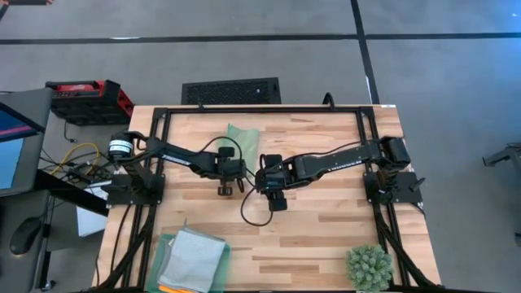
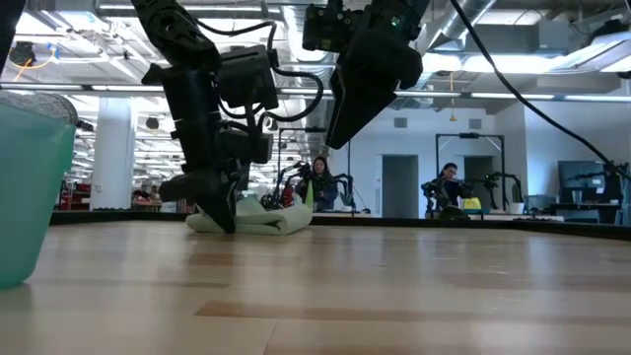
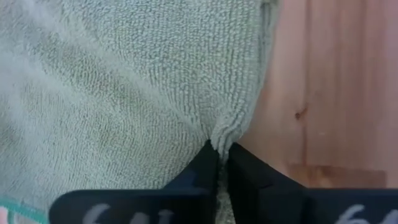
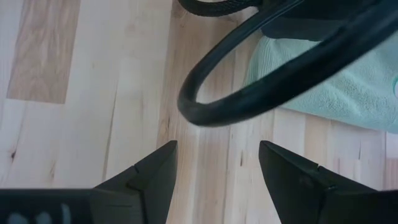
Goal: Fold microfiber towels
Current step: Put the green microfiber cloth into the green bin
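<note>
A light green towel (image 1: 242, 140) lies bunched on the table at the far middle; it also shows in the low view (image 2: 264, 221). My left gripper (image 1: 225, 187) is down at the table at the towel's near side, shut on its edge. My right gripper (image 1: 275, 198) hangs open and empty above the bare wood just right of it, high off the table in the low view (image 2: 340, 133). A pale grey-blue towel (image 1: 195, 256) lies in the green tray (image 1: 165, 251) at the near left, with an orange edge (image 1: 169, 287) under it. My left gripper pinches the light green towel's edge (image 3: 222, 138) between its two shut fingers, and the cloth puckers into a small fold at the tips. The fingers (image 2: 223, 209) come from above, pointing down. The rest of the towel lies slack on the table.
A spiky green plant (image 1: 369, 267) stands at the near right corner. A black cable (image 4: 261, 93) loops between my two grippers. The tray's wall (image 2: 30, 197) stands at the near left. Bare wood lies across the table's middle and right.
</note>
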Motion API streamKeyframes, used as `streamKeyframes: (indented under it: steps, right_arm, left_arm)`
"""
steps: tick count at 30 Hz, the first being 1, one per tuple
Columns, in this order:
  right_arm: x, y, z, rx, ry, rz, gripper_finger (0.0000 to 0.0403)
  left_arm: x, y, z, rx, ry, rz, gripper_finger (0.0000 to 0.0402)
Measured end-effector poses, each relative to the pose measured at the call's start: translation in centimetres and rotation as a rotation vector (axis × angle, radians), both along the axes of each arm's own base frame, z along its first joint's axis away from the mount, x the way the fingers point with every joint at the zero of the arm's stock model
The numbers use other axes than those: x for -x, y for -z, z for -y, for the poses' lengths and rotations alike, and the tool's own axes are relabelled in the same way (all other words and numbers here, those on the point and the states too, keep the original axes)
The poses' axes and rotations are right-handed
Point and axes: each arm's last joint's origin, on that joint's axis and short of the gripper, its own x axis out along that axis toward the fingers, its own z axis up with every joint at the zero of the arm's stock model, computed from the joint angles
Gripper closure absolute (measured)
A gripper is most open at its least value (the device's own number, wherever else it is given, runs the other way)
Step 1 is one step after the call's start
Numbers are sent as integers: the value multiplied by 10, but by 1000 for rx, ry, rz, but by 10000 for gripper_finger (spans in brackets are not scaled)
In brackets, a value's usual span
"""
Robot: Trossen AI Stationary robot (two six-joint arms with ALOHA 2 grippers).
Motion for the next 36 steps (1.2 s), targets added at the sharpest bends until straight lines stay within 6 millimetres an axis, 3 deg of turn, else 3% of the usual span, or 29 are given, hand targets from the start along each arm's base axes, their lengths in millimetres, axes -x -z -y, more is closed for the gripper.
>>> streamKeyframes:
  steps: [8, 15, 18, 23, 28, 36]
  right_arm:
    - [2, 1, 0, 2, 0, -20, 154]
    - [9, -1, 0, -11, 42, -63, 154]
    - [11, -8, -3, -5, 38, -40, 154]
    - [20, -27, -5, 2, 33, 6, 154]
    - [29, -45, -2, -12, 50, 53, 154]
    - [44, -79, 1, -78, 218, 212, 154]
  left_arm:
    - [6, -15, 12, -2, -48, -133, 398]
    - [14, -67, 40, 39, -109, -77, 400]
    - [22, -93, 57, 72, -135, -4, 401]
    - [44, -117, 87, 95, -167, -22, 401]
    - [63, -131, 122, 168, -174, -38, 401]
    - [84, -157, 178, 287, -111, 18, 401]
